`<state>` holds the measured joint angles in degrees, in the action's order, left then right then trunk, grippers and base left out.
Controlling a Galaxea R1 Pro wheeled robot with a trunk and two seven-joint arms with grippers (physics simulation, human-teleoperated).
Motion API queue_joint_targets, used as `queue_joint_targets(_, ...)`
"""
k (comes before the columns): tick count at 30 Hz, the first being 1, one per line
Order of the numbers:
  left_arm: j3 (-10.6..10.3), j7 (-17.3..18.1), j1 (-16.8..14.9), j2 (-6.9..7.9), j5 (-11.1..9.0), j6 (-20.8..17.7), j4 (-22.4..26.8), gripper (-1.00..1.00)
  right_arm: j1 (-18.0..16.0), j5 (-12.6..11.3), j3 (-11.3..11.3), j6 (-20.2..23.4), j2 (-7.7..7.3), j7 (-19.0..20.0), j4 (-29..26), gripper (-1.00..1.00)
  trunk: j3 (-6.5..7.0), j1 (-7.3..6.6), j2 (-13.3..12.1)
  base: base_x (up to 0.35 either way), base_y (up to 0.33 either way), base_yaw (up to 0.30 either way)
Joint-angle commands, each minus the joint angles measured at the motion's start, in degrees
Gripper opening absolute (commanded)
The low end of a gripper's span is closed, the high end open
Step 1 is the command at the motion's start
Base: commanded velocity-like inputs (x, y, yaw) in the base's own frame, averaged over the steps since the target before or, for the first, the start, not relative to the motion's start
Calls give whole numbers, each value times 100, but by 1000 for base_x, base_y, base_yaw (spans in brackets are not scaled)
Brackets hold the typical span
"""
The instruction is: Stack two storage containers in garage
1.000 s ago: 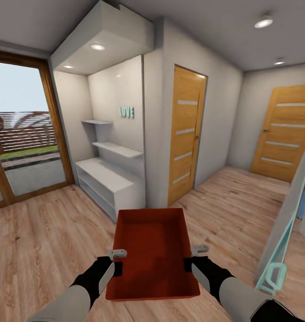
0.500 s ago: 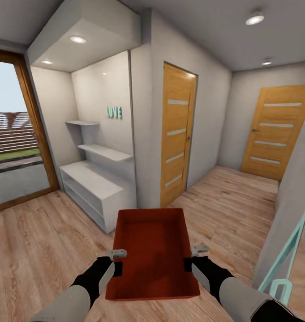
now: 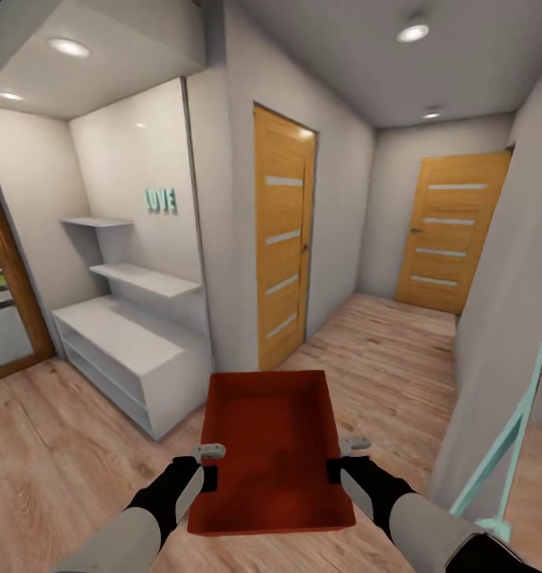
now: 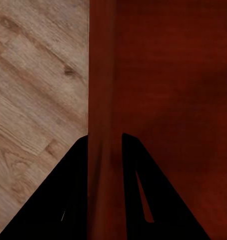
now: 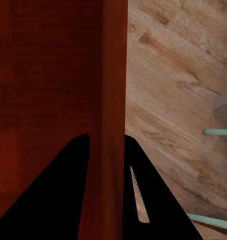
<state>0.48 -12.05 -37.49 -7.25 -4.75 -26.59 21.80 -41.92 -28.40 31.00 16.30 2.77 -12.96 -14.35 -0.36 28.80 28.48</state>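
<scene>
Matt orange-red bin point(image 3: 272, 446), wood-plank floor point(image 3: 56, 446)

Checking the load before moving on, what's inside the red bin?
The red bin looks empty; its bare floor shows. Both hands, left and right, clamp its side walls.

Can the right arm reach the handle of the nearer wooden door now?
Probably not. The right gripper is shut on a wall of the storage container, which the left gripper holds by the opposite wall. The nearer wooden door looks well beyond arm's reach across the floor.
</scene>
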Motion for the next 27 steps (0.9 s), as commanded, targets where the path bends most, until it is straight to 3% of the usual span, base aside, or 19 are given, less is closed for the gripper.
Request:
queue_joint_targets(1,-39,-61,4,197,62,-48,-114,-100,-9,36,47,-127,-4,-40,-24,-100,-3,5,5,322,0,-182)
queue_joint_targets(27,-39,-61,4,198,62,-48,-114,-100,-9,36,47,-127,-4,-40,-24,-100,6,5,5,323,0,-28)
